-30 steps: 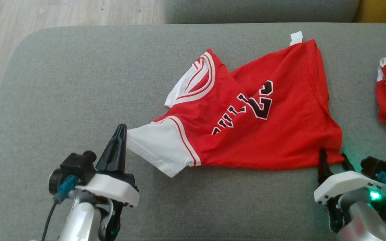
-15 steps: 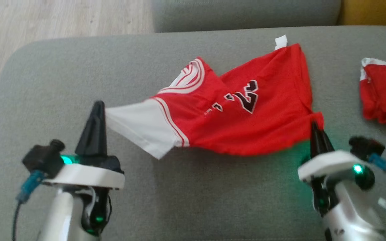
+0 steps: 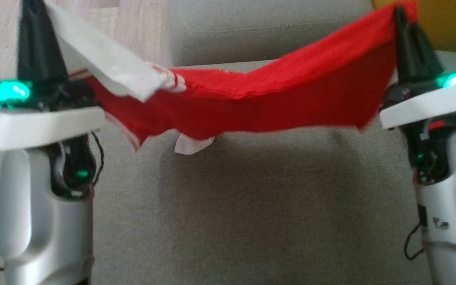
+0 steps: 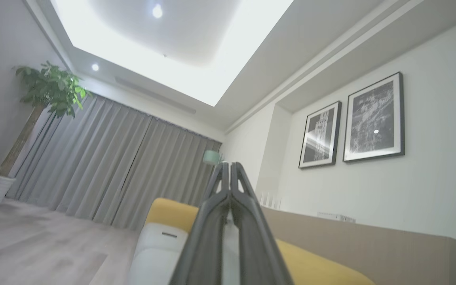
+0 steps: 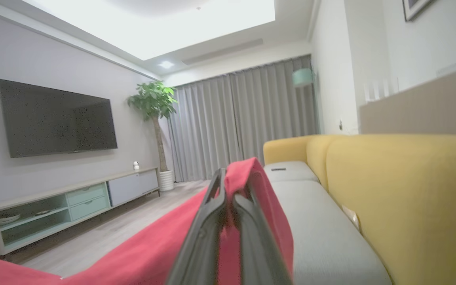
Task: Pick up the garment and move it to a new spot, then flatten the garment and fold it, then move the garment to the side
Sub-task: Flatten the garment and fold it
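Head view: the left hand (image 3: 34, 16) is pinched shut on the white sleeve (image 3: 105, 67) of the red garment (image 3: 251, 103). The right hand (image 3: 402, 23) is clamped on the garment's red edge at the opposite end. The garment hangs slung between the two hands, sagging in the middle, clear above the grey sofa cushion (image 3: 251, 206) beneath them. A small white piece (image 3: 192, 144) dangles under its lower edge, nearer the left hand. In the right wrist view, red cloth drapes over that hand's fingertips.
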Motion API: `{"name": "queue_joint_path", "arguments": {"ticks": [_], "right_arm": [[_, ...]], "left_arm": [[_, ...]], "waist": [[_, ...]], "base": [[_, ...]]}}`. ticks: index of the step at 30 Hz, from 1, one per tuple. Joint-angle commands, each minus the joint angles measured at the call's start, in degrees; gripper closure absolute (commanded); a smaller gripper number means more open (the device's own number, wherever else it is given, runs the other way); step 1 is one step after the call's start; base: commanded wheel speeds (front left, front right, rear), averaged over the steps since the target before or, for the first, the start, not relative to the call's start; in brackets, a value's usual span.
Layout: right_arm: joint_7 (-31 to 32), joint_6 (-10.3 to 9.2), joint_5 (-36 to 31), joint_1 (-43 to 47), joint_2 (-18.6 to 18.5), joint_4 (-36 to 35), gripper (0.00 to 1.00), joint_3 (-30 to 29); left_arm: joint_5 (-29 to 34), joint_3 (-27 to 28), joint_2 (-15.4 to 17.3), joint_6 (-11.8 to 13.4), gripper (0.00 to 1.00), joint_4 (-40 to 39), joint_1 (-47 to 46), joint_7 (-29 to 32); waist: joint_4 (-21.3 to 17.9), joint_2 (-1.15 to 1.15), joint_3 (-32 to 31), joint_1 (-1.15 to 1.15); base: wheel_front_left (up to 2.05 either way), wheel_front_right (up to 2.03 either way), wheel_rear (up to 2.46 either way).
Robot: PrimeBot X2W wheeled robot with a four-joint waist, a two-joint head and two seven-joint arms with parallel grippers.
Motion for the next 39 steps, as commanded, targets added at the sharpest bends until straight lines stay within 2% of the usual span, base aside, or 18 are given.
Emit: {"name": "queue_joint_path", "arguments": {"ticks": [1, 5, 9, 12, 16, 21, 22, 26, 30, 34, 39], "right_arm": [[2.0, -0.05, -0.6, -3.3, -0.3, -5.6, 1.00, 1.1], [5.1, -0.05, -0.1, -3.6, -0.6, -11.1, 1.00, 0.9], [9.9, -0.05, 0.0, -2.7, -0.7, -17.6, 1.00, -0.8], [14.6, -0.05, 0.5, -2.7, 0.6, -21.1, 1.00, -3.4], [16.7, -0.05, -0.1, -6.8, 0.7, -20.2, 1.00, -5.0], [13.9, -0.05, -2.7, -19.5, -1.9, -9.0, 1.00, -3.8], [11.7, -0.05, -4.1, -26.2, -3.3, -2.4, 1.00, -1.8], [5.7, -0.05, -7.3, -41.3, -4.5, 11.5, 1.00, 0.1], [-4.4, -0.05, -11.5, -54.0, -5.4, 23.7, 1.00, 0.5], [-11.7, -0.05, -13.7, -60.3, -5.4, 35.4, 1.00, -1.0], [-15.6, -0.05, -13.9, -60.2, -5.1, 45.5, 1.00, -0.9]], "left_arm": [[-0.2, 2.2, 0.8, 0.7, 1.00, -3.4, -4.0, -0.3], [-0.9, 2.0, 0.8, 2.7, 1.00, -5.2, -5.0, -0.3], [0.2, 0.2, 1.0, 3.3, 1.00, -8.0, -6.1, 1.2], [0.1, 0.3, 2.4, 3.5, 1.00, -9.9, -8.3, 4.4], [-0.7, 1.5, 5.1, 2.7, 1.00, -5.6, -14.2, 7.3], [-3.1, 2.7, 7.1, 1.6, 1.00, 7.5, -27.8, 10.7], [-2.4, 2.4, 8.6, 0.9, 1.00, 14.0, -34.9, 10.8], [-0.9, 2.0, 10.6, -0.4, 1.00, 26.5, -50.1, 8.1], [0.4, 1.7, 12.3, -1.6, 1.00, 37.0, -62.8, 3.4], [1.1, 0.8, 12.8, -2.8, 1.00, 44.0, -68.8, 0.9], [0.6, -0.8, 11.7, -4.0, 1.00, 48.8, -67.1, -0.1]], "waist": [[-0.2, 0.00, -0.4, 0.00], [-0.1, 0.00, -0.5, 0.00], [0.3, 0.00, 0.4, 0.00], [0.4, 0.00, 3.9, 0.00], [0.1, 0.00, 11.1, 0.00], [-0.3, 0.00, 20.5, 0.00], [-0.4, 0.00, 23.5, 0.00], [-0.4, 0.00, 27.8, 0.00], [-0.4, 0.00, 29.5, 0.00], [0.5, 0.00, 29.7, 0.00], [2.1, 0.00, 30.2, 0.00]], "base": [[0.00, 0.00, 0.00], [0.00, 0.00, 0.00], [0.00, 0.00, 0.00], [0.00, 0.00, 0.00], [0.00, 0.00, 0.00], [0.00, 0.00, 0.00], [0.00, 0.00, 0.00], [0.00, 0.00, 0.00], [0.00, 0.00, 0.00], [0.00, 0.00, 0.00], [0.00, 0.00, 0.00]]}}
